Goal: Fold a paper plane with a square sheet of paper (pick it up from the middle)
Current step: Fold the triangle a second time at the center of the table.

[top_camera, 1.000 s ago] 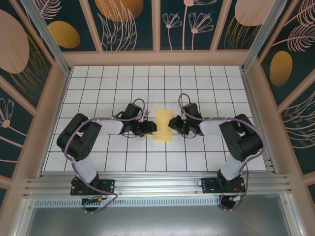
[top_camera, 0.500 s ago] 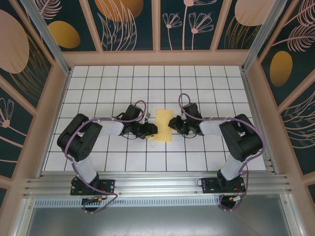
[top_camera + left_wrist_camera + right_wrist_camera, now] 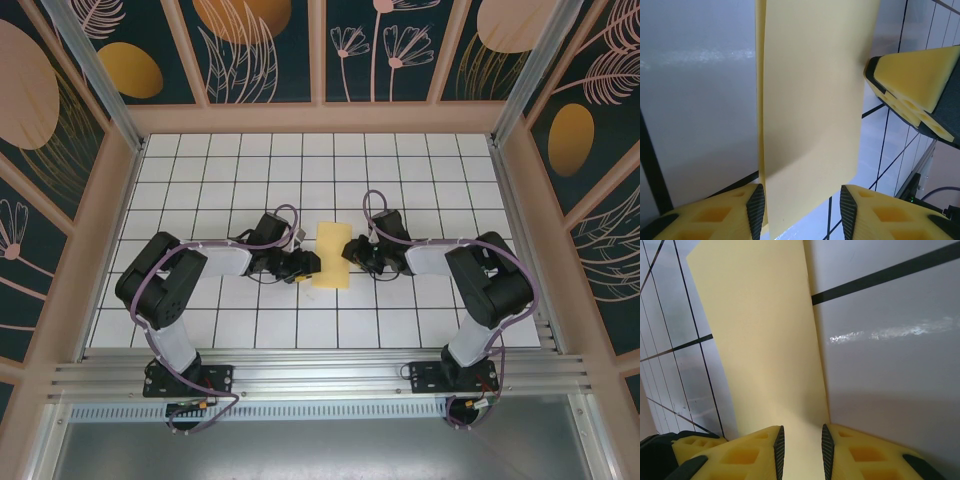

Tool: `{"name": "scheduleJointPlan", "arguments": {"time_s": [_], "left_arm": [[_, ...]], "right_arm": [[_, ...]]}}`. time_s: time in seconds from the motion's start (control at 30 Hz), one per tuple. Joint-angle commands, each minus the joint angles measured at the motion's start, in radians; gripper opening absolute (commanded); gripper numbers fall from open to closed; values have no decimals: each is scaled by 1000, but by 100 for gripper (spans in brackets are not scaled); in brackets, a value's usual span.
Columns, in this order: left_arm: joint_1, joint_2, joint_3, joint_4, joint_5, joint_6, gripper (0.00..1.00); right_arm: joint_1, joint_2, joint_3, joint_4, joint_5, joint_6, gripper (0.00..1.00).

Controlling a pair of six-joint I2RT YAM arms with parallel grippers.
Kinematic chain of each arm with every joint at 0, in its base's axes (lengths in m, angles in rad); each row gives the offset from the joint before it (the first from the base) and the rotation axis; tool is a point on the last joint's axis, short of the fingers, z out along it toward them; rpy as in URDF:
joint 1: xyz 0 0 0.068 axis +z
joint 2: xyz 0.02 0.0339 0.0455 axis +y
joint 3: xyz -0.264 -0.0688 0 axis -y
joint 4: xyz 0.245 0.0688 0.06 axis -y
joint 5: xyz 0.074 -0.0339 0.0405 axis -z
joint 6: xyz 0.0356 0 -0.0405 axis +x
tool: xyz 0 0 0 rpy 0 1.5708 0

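Top view: the sheet of paper [image 3: 332, 256], yellow and folded to an upright rectangle, lies on the white grid table [image 3: 200, 170] between the two sets of fingers. The left gripper [image 3: 308, 263] meets its left edge towards the near corner. The right gripper [image 3: 349, 250] meets its right edge a little further back. Both black arms lie low over the tiles and reach inward. Their wrists hide the tiles just outside the sheet of paper, and purple cables loop over each forearm.

Left wrist view: the left gripper [image 3: 799, 192] has its yellow pads well apart, and the near end of the sheet of paper [image 3: 810, 100] lies in the gap. A second layer shows as a thin strip along the edge on the left finger's side. Beyond the right finger, the right gripper's fingers [image 3: 910, 85] touch the sheet's far edge. Glossy tile lies past the left finger.

Right wrist view: the right gripper [image 3: 801, 432] leaves only a narrow gap, and the sheet of paper [image 3: 765, 340] runs straight into it and fills it. Whether the pads press it, I cannot tell. Bare tile with black grid lines lies to either side of the fingers.
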State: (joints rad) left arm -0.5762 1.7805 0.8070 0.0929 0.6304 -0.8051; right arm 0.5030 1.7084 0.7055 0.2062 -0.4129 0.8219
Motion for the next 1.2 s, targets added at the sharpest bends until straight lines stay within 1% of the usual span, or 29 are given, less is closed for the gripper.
{"name": "scheduleJointPlan", "arguments": {"time_s": [0.0,0.17,0.43,0.57,0.87,1.0,1.17], "left_arm": [[0,-27,-28,-61,-30,13,48],[-1,-31,-30,-60,-2,8,48],[-8,-7,-19,-37,61,14,44],[-13,-2,-15,-27,74,12,43],[-13,8,-9,-43,60,15,44],[-13,-11,0,-102,-1,35,47],[-13,-28,-11,-109,-8,31,49]], "right_arm": [[5,63,-32,-28,33,6,30],[6,62,-32,-27,34,9,30],[8,70,-29,-27,34,8,30],[9,76,-29,-24,33,10,30],[11,76,-24,-32,34,10,30],[11,78,-24,-35,36,10,30],[14,83,-24,-33,37,15,30]]}}
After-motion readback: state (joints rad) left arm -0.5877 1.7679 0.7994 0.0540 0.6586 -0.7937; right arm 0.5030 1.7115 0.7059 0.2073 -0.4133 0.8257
